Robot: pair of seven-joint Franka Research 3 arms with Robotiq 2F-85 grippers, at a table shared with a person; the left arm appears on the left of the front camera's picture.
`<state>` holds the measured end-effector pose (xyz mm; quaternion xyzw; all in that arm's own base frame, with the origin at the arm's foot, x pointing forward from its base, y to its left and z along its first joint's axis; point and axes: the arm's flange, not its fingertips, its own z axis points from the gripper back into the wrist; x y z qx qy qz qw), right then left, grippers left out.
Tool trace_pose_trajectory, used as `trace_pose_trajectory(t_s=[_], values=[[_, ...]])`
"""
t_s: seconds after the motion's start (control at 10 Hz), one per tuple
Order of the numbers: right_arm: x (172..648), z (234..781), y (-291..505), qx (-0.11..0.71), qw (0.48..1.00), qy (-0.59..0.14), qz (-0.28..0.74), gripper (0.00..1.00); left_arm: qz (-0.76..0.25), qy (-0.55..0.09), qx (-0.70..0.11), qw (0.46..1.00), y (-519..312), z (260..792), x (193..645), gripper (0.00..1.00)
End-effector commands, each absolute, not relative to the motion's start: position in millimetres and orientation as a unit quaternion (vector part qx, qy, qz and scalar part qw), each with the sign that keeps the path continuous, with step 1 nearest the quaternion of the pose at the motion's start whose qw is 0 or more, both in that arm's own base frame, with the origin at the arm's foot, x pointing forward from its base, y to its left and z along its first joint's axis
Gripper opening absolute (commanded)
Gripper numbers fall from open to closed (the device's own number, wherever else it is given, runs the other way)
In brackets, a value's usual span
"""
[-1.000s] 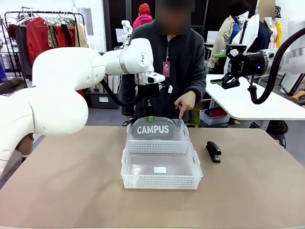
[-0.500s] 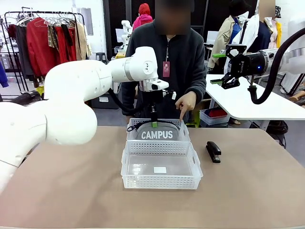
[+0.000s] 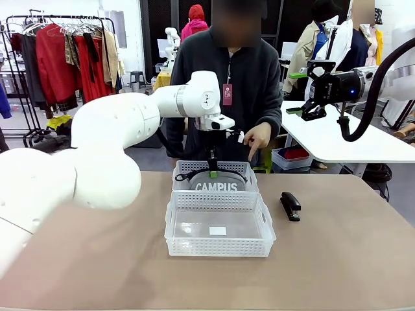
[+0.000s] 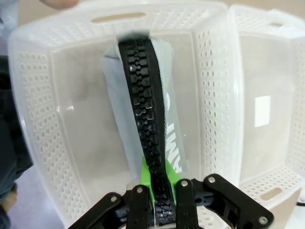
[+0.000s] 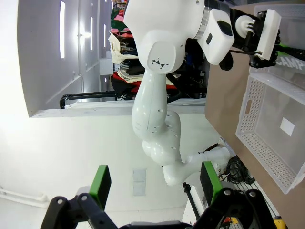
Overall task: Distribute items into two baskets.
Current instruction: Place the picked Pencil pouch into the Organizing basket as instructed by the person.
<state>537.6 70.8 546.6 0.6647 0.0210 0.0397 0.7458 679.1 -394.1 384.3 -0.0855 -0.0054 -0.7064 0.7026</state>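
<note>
The grey pouch (image 3: 217, 186) with white "CAMPUS" lettering stands upright inside the smaller, far basket (image 3: 177, 186), mostly below its rim. My left gripper (image 3: 213, 171) is shut on the pouch's top edge. In the left wrist view the green-padded fingers (image 4: 150, 175) pinch the black zipper of the pouch (image 4: 143, 105) between the far basket's lattice walls (image 4: 38, 119). The larger basket (image 3: 218, 241), with a white label on its bottom, sits just in front. The black stapler (image 3: 290, 205) lies on the table to its right. My right gripper (image 3: 312, 91) hangs open high at the right, its pads (image 5: 100, 183) wide apart.
A person stands at the far side with one hand (image 3: 258, 138) held just above the far basket's right corner. A white table (image 3: 337, 139) stands behind on the right. The brown tabletop (image 3: 91, 246) has free room left and right of the baskets.
My left gripper has come down with the pouch, sinking it into the far basket. The person's hand has lifted off the basket's rim. The right arm has not moved.
</note>
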Motion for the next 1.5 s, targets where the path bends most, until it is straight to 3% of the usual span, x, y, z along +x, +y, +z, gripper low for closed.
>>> trace_pose_trajectory(t_s=[0.0, 0.3, 0.4, 0.8, 0.9, 1.4], values=[[537.3, 548.9, 70.8, 0.665, 0.746, 0.023, 0.037, 1.0, -0.706, -0.003, -0.067, 0.705, -414.7, 395.2, 722.0, 0.0], [537.3, 548.9, 70.8, 0.665, 0.746, 0.023, 0.037, 1.0, -0.709, 0.008, -0.064, 0.702, -420.6, 390.2, 726.5, 0.0], [537.3, 548.9, 70.8, 0.665, 0.746, 0.023, 0.037, 1.0, -0.708, 0.008, -0.066, 0.703, -422.0, 389.9, 726.6, 0.05], [537.3, 548.9, 70.8, 0.665, 0.746, 0.023, 0.037, 1.0, -0.708, 0.008, -0.063, 0.704, -419.5, 395.6, 722.9, 0.84], [537.3, 548.9, 70.8, 0.665, 0.746, 0.023, 0.037, 1.0, -0.706, 0.008, -0.062, 0.706, -419.2, 397.5, 721.6, 1.0], [537.3, 548.9, 70.8, 0.665, 0.746, 0.023, 0.037, 1.0, -0.7, 0.003, -0.043, 0.713, -410.3, 420.5, 704.0, 1.0]])
